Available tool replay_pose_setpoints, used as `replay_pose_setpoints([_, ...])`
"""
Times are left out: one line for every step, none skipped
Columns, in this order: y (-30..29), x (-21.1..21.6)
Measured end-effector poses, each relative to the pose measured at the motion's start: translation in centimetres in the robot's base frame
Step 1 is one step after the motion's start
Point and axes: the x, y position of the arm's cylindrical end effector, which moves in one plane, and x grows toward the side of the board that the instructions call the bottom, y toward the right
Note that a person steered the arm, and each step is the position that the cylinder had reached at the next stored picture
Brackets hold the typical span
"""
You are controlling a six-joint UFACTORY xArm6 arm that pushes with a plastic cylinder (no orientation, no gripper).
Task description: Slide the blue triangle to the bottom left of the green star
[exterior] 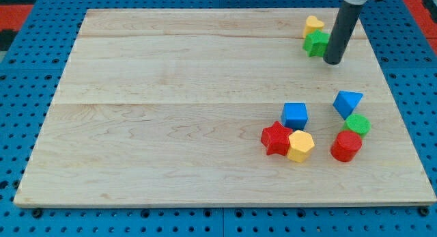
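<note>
So going left to right across the wooden board [171, 93]: the left half has no blocks, then in the lower right there's a red star [276, 138] touching a yellow hexagon [300, 146], with a blue cube [295, 115] just above them. Up in the upper right sits the green star [316, 43] with a yellow block [313, 24] right behind it, and the rod's tip [334, 61] is touching or just beside the star's right edge. The blue triangle [347, 102] is at right of centre, well below the star, with a green round block [357, 124] and red cylinder [346, 146] under it. No pincer here, just a bare rod. The triangle looks light, rigid and slidey on wood; it'd probably spin if nudged off-centre, so pushing square on its lower-right face seems the best bet.
</note>
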Motion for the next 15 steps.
replay_pose_setpoints([-2.5,-3.4])
replay_pose_setpoints([-2.5,-4.2])
replay_pose_setpoints([-2.4,0.0])
replay_pose_setpoints([3.8,8.0])
replay_pose_setpoints([7.2,16.8])
replay_pose_setpoints([5.7,18.5])
replay_pose_setpoints([2.5,14.0])
replay_pose_setpoints([-0.8,8.9])
replay_pose_setpoints([-4.5,4.4])
replay_pose_setpoints([-7.0,6.0])
replay_pose_setpoints([0.4,11.7])
replay_pose_setpoints([6.0,13.4])
replay_pose_setpoints([3.8,9.7])
replay_pose_setpoints([-0.2,5.2])
replay_pose_setpoints([-4.3,2.3])
